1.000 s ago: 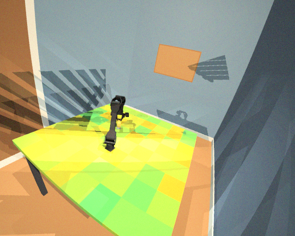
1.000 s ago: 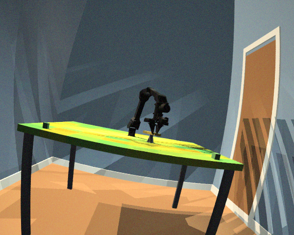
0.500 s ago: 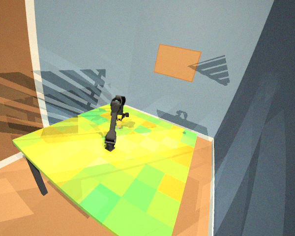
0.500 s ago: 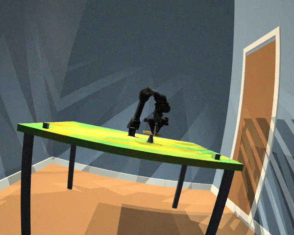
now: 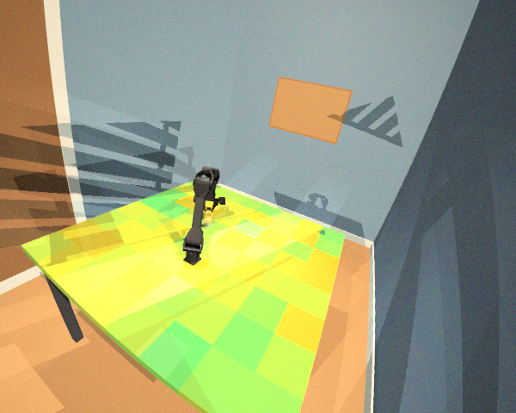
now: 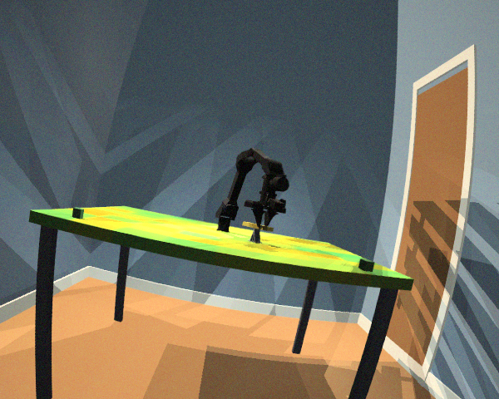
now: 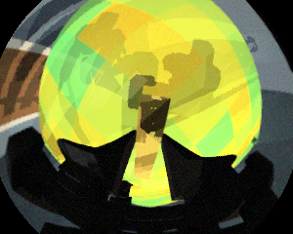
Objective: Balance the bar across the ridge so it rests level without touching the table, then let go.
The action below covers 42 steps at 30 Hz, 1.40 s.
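The bar [image 6: 248,224] [image 7: 147,146] is yellow-tan and lies across the top of the small grey ridge [image 6: 254,236], above the table [image 6: 155,228] [image 5: 267,347]. In the exterior view it looks about parallel to the tabletop, and both ends are off the table. My gripper [image 6: 261,225] [image 7: 148,135] points down at the bar, with one finger close on each side. The fingers are slightly open and do not appear to clamp it. In the top view the arm hides much of the bar. In the wrist view I cannot make out the ridge.
The arm's base [image 5: 192,256] [image 6: 223,224] stands on the table behind the ridge. Small dark blocks [image 6: 77,212] [image 6: 366,263] sit near the table's corners. Shadows cross the tabletop.
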Each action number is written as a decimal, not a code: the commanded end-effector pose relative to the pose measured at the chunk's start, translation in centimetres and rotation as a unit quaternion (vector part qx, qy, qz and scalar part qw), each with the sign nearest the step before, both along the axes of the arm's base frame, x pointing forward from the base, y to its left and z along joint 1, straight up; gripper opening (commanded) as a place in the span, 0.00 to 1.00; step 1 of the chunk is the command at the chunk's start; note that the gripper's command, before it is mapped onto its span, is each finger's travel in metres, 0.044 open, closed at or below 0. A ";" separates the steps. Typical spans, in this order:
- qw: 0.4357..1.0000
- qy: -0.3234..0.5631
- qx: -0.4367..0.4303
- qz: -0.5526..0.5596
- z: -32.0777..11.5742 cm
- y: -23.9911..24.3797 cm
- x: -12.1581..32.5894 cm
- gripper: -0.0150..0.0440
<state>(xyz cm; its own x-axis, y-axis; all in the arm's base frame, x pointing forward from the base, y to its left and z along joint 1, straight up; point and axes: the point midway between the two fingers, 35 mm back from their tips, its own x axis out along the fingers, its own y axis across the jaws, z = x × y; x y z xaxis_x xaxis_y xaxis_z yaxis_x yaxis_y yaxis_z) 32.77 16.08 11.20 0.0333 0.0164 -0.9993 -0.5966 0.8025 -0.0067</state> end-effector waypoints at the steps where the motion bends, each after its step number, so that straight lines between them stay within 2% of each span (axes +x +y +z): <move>1: 1.000 0.000 0.000 0.000 0.0 0.0 0.0 0.57; 12: 1.000 0.000 0.000 0.000 0.0 0.0 0.0 0.57; 22: 1.000 0.000 0.000 0.000 0.0 0.0 0.0 1.00; 26: 1.000 -0.001 0.001 0.000 0.8 0.1 0.1 1.00; 34: 1.000 -0.013 0.006 0.000 9.8 -0.2 -0.4 1.00; 42: 1.000 -0.013 0.007 0.000 10.0 -0.2 -0.4 1.00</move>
